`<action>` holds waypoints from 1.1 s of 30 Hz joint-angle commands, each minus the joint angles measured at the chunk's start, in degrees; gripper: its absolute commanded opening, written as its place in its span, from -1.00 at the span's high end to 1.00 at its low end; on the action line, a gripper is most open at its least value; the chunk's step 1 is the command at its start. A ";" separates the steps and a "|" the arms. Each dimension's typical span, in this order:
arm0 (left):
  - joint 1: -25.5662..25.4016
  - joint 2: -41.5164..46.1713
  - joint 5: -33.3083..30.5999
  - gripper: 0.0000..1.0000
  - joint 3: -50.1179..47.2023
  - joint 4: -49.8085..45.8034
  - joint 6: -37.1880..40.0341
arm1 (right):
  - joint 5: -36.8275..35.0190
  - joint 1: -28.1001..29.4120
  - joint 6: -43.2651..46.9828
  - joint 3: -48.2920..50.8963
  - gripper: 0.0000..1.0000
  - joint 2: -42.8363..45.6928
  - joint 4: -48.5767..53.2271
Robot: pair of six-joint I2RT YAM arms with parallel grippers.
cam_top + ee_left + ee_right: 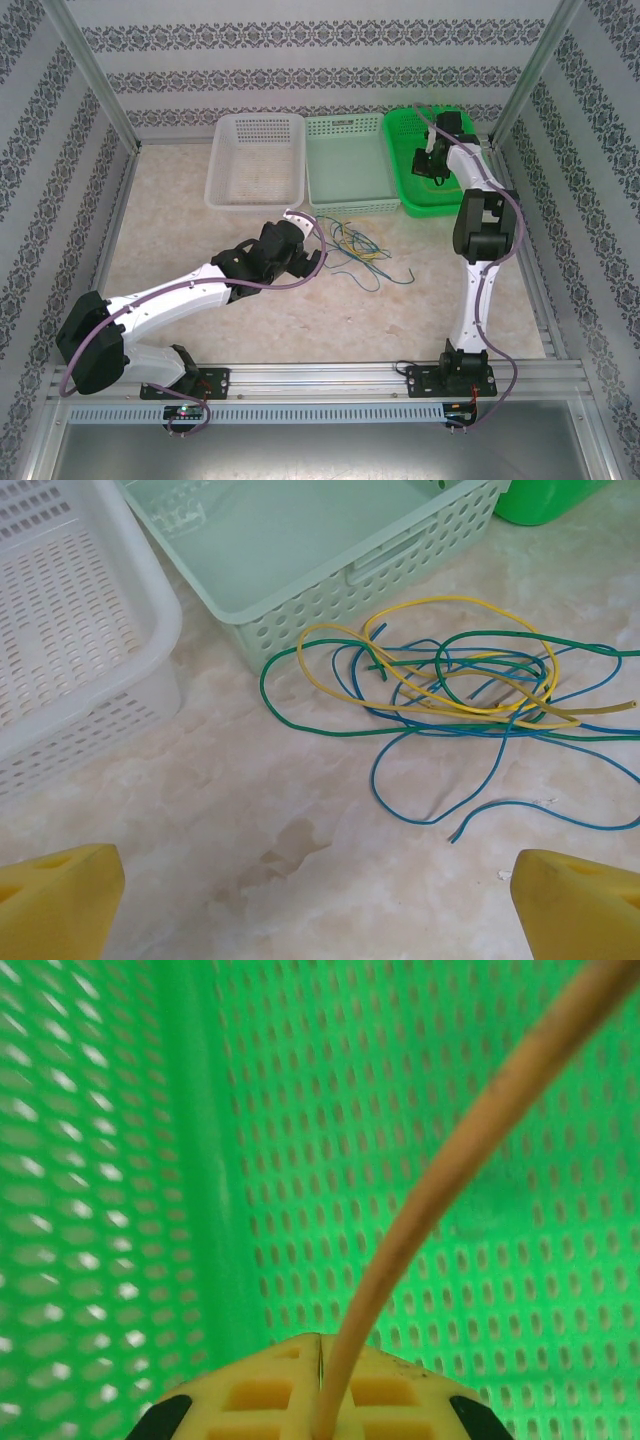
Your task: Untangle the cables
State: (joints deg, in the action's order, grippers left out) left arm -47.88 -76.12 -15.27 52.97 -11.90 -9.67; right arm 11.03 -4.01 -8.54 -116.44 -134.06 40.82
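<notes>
Tan wire (440,1190) is clamped in R jaws over green basket (150,1160), prob. for drop-off; L jaws are held apart, aimed at cable tangle (450,685) on table (250,830).

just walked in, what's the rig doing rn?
Untangling wires. The right end effector is shut on a thin tan wire over the bright green perforated plastic basket. The left end effector is open, hovering low and facing the tangle of thin yellow, blue and green wires, which lies on the marble-look tabletop by the mint-green perforated plastic basket.
</notes>
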 commanded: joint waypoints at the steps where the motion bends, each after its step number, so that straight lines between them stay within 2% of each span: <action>1: 0.73 0.12 0.68 -0.99 -0.28 0.96 -1.23 | 1.11 -1.11 0.98 -2.44 0.93 -1.44 7.58; 4: 0.77 0.09 0.89 -0.99 -0.19 0.83 -1.49 | 1.76 -1.22 1.65 -3.05 0.84 -1.93 9.37; 6: 0.77 0.04 0.98 -0.99 -0.19 0.86 -1.58 | 0.94 -1.26 2.06 -2.84 0.66 -1.67 9.80; 7: 0.77 -0.04 1.03 -0.99 -0.14 0.84 -1.47 | 0.68 -1.31 2.18 -2.74 0.36 -1.41 9.87; 8: 0.70 -0.15 1.03 -0.99 -0.02 0.80 -1.49 | 0.35 -1.39 2.37 -2.74 -0.04 -1.09 10.01; 9: 0.77 -0.28 1.02 -0.99 0.15 0.75 -1.41 | -0.34 -1.44 2.34 -2.90 -0.25 -0.73 10.05; 10: 0.72 -0.40 1.02 -0.99 0.34 0.54 -1.40 | -1.01 -1.51 2.28 -3.06 -0.34 -0.07 10.10; 19: 0.78 0.14 0.50 -0.99 1.11 0.13 -2.01 | 1.43 -1.70 -0.71 -2.12 -0.63 12.80 7.72; 23: 0.86 -0.28 -0.24 -0.99 1.50 -0.43 -2.28 | 1.13 -1.45 -1.40 1.46 -0.95 19.34 5.45; 29: 1.02 -1.06 -0.43 -0.99 2.03 -0.76 -2.44 | -1.53 -0.47 -0.09 11.50 -0.96 29.43 -1.34; 31: 1.11 -1.57 0.13 -0.99 2.29 -0.45 -2.72 | -1.66 -0.59 -0.26 14.59 -0.96 30.03 -4.65; 33: 1.12 -2.13 0.82 -0.99 2.67 -0.36 -2.98 | -3.52 -0.82 -0.14 13.47 -0.95 27.70 -2.62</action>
State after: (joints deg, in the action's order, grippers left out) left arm -47.75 -77.17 -15.03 53.49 -11.99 -11.25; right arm 10.50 -4.99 -9.02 -104.44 -102.91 39.57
